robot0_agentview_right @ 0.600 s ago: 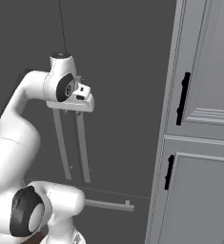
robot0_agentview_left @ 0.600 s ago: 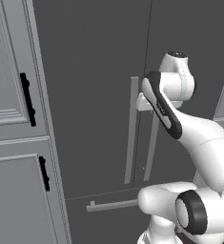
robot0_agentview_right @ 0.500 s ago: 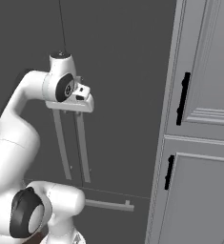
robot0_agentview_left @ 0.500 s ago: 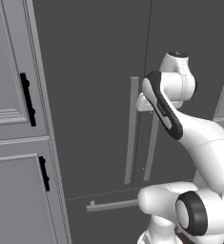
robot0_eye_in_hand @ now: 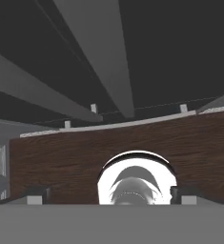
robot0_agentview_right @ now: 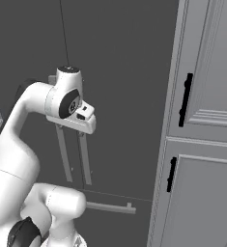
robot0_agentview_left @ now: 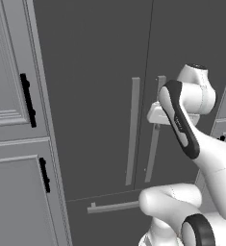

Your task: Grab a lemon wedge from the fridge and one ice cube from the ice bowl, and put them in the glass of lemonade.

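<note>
Two steps outstanding, none complete: both doors of the fridge [robot0_agentview_left: 95, 96] are closed, so fetching the lemon wedge has not begun, and the ice cube is likewise unfetched.

Pincer [robot0_eye_in_hand: 111, 196]: spread wide, empty, touching nothing; tips sit at the lower corners of the hand view, looking down past the handles to the brown floor [robot0_eye_in_hand: 61, 162].

Hand: raised beside the right door handle [robot0_agentview_left: 155, 144], just short of it.

Left door handle [robot0_agentview_left: 131, 129]: untouched.

Drawer bar [robot0_agentview_left: 112, 206]: below, untouched.

Judgement: door opening comes first.
</note>
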Available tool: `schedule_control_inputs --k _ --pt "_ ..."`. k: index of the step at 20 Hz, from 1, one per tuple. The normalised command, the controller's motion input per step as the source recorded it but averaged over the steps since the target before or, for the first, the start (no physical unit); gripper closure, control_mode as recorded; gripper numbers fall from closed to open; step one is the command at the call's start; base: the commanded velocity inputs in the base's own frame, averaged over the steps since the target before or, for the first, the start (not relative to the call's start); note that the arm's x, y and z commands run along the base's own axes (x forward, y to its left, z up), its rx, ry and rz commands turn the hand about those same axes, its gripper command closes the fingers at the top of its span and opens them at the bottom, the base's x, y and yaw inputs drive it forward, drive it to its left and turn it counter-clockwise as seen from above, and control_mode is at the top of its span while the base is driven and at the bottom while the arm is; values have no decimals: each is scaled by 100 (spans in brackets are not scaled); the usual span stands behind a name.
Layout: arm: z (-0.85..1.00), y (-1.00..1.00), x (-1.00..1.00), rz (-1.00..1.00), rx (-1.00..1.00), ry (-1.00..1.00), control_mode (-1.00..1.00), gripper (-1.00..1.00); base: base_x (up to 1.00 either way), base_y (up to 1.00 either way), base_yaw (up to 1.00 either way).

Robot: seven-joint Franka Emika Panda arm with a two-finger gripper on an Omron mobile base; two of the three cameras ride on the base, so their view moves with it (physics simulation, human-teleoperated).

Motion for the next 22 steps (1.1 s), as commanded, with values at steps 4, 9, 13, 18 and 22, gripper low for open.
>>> schedule_control_inputs --k 4,9,13,18,22 --pt "-6 0 -11 0 1 1 -100 -100 0 0 0" --pt "-1 0 -10 0 0 0 100 -100 -22 0 0" --pt "0 0 0 0 0 0 100 -100 -77 0 -5" --pt "0 0 0 0 0 0 100 -100 -56 0 -3" --pt "0 0 0 0 0 0 100 -100 -33 0 -1"
